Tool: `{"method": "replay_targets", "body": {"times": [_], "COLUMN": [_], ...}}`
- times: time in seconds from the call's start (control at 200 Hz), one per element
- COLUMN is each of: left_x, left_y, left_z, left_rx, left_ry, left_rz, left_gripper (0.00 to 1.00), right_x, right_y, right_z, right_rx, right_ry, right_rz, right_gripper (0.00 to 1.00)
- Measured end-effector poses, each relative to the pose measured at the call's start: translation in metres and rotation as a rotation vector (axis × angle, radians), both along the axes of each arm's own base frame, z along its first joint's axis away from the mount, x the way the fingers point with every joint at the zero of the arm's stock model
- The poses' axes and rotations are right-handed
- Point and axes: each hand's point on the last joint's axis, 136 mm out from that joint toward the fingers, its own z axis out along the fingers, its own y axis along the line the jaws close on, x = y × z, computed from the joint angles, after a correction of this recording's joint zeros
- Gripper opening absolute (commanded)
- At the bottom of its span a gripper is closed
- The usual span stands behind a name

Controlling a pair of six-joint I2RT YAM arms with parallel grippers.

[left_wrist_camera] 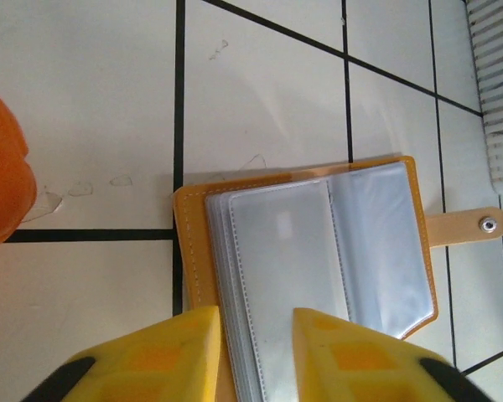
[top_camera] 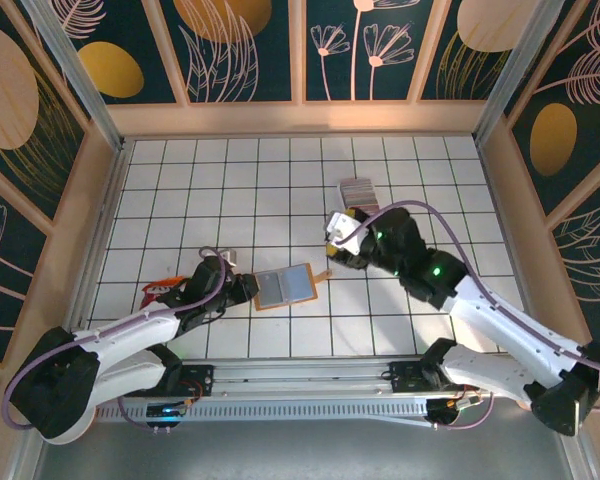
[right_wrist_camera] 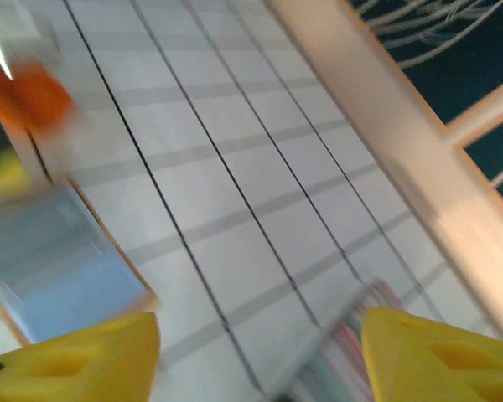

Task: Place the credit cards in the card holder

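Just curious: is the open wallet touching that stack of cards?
Apart. The top view shows white tiles between the card holder and the credit cards.

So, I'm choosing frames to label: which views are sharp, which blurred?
Right wrist: heavily blurred, the tiles and wallet smeared. Left wrist: sharp, with soft glare on the wallet's clear sleeves. Top external: evenly lit, crisp.
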Motion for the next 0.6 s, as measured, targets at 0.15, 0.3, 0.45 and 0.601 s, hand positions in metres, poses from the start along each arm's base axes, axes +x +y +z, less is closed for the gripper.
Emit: {"method": "replay_targets", "body": {"times": [0.15, 0.3, 0.45, 0.601], "left_x": [0.000, -0.001, -0.002, -0.001], "left_y": [0.000, -0.001, -0.002, -0.004], "left_z": [0.000, 0.000, 0.001, 0.016], "left_rx": [0.002, 0.004, 0.009, -0.019], "left_ry": [0.000, -0.003, -0.016, -0.069], "left_rz": [-0.004, -0.019, -0.040, -0.051], "left_gripper": [0.39, 0.46, 0.48, 0.52], "right_x": [0.044, 0.058, 0.072, 0.089], "right_y": [-0.073, -0.119, -0.113, -0.107], "right_z": [-0.056, -0.112, -0.133, -0.149], "right_rx": [-0.329, -0.548, -0.613, -0.642], "right_ry": [-0.018, 0.037, 0.019, 0.012], "right_rz": [-0.047, -0.021, 0.069, 0.107], "right_gripper": [0.78, 0.82, 0.82, 0.80]}}
